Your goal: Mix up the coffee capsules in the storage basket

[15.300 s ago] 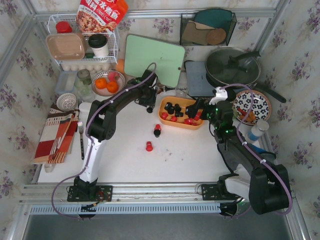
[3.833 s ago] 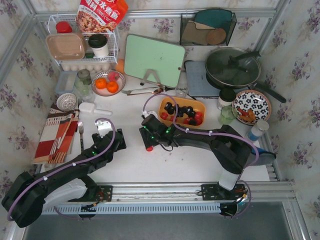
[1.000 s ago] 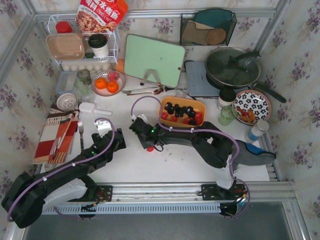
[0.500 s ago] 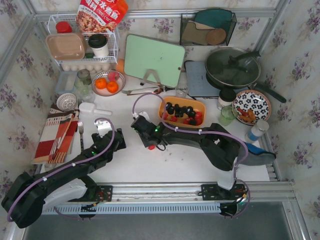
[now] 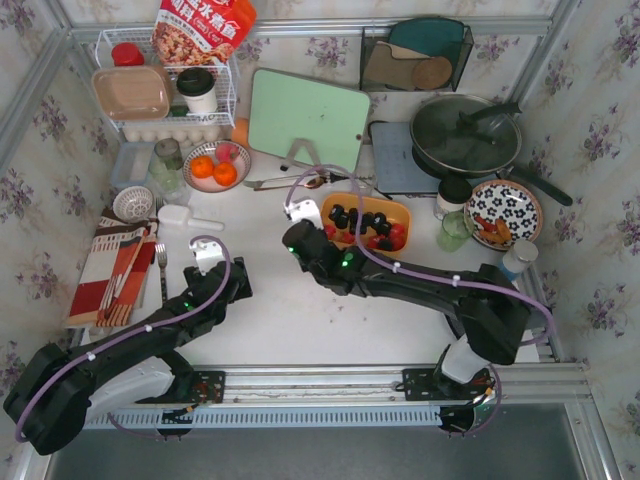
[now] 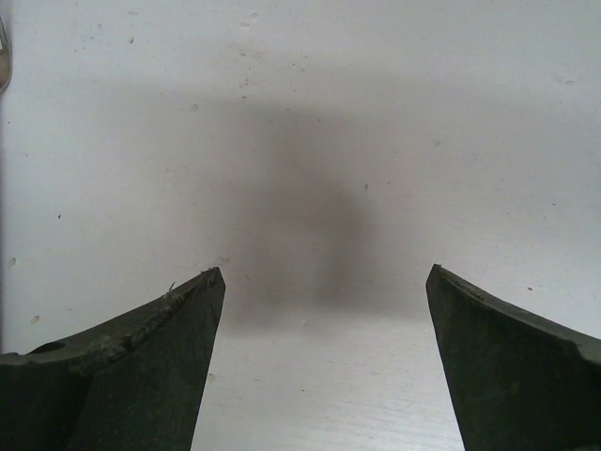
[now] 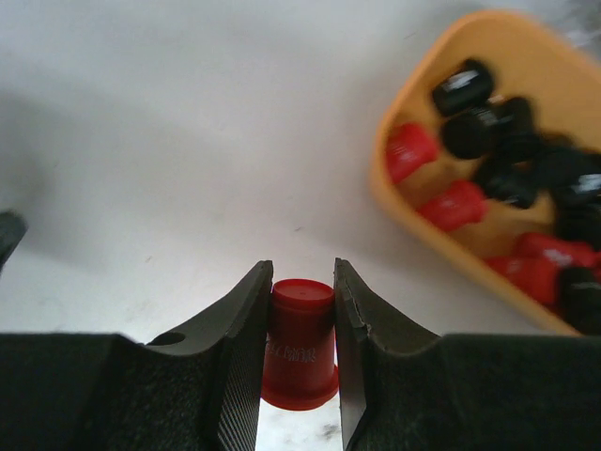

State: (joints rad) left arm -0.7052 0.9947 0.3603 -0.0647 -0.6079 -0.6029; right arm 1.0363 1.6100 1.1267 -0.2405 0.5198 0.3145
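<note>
White table (image 5: 300,325), right hand (image 7: 302,277) now lifted nearer storage basket (image 7: 377,174), pinching red capsule (image 7: 300,348), left hand (image 6: 326,274) spread

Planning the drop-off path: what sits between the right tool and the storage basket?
Nothing: in the right wrist view, only bare white table lies between the right tool, shut on a red capsule, and the storage basket.
</note>
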